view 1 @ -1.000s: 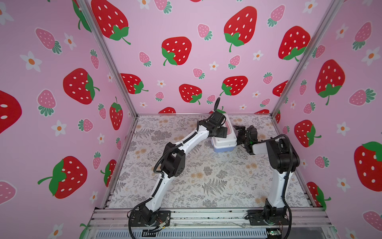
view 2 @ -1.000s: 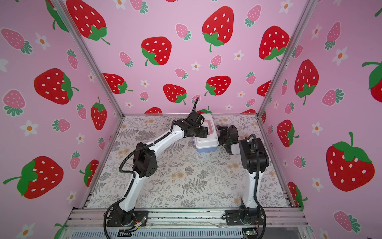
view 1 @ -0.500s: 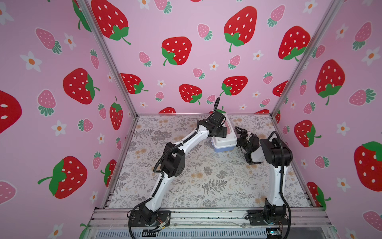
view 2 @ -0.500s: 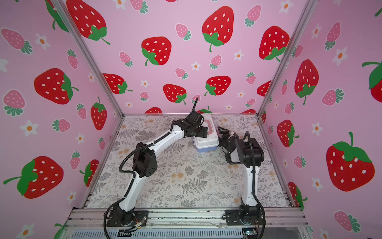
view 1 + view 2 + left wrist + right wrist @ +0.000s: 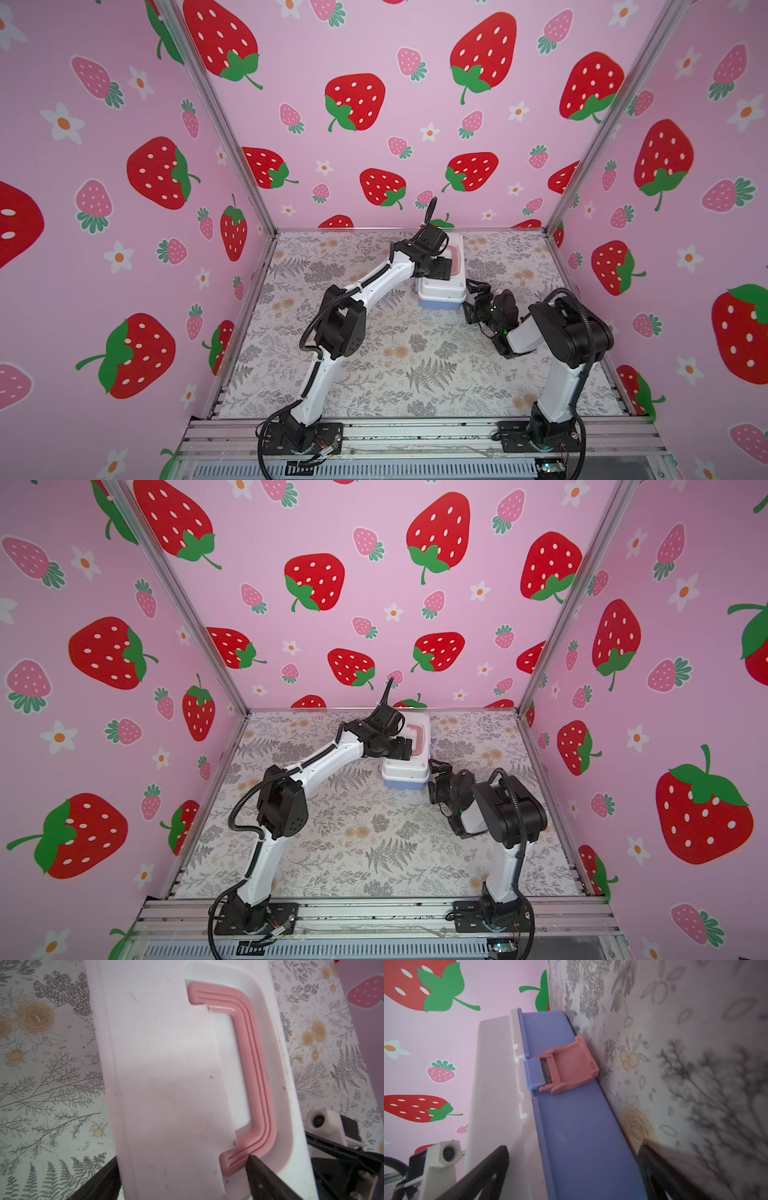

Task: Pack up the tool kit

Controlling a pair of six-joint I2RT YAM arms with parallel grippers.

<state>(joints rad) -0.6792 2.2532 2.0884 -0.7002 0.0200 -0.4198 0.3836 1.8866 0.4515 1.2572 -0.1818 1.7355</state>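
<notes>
The tool kit (image 5: 441, 291), lid down, sits at centre back of the table (image 5: 415, 353) in both top views. The left gripper (image 5: 443, 268) hangs wide open over the lid, gripping nothing. The right gripper (image 5: 471, 297), also wide open and empty, is just right of the kit, facing its latch (image 5: 569, 1066).

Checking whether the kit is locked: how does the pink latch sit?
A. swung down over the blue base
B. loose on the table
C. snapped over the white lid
A: the pink latch hangs down the blue base, clear of the white lid.
</notes>
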